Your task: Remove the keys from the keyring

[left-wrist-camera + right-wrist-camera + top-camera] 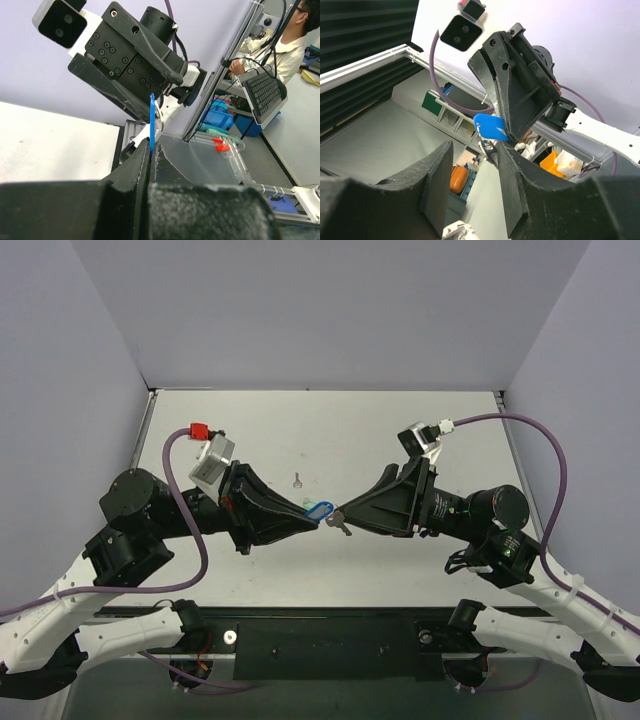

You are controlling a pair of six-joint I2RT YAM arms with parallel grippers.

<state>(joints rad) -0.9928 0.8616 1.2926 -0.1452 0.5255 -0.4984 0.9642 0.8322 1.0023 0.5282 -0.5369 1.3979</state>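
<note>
left tool (313,514) clamped on keyring (320,509), long axis pointing at right tool (337,517), jaws apart, key (343,526) dangling

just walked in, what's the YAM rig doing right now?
The left gripper is shut on the blue keyring, holding it up off the table. One key hangs from the ring, right at the tips of the right gripper, whose jaws look open in its wrist view. A second key lies loose on the table just beyond them. So about half done.
</note>
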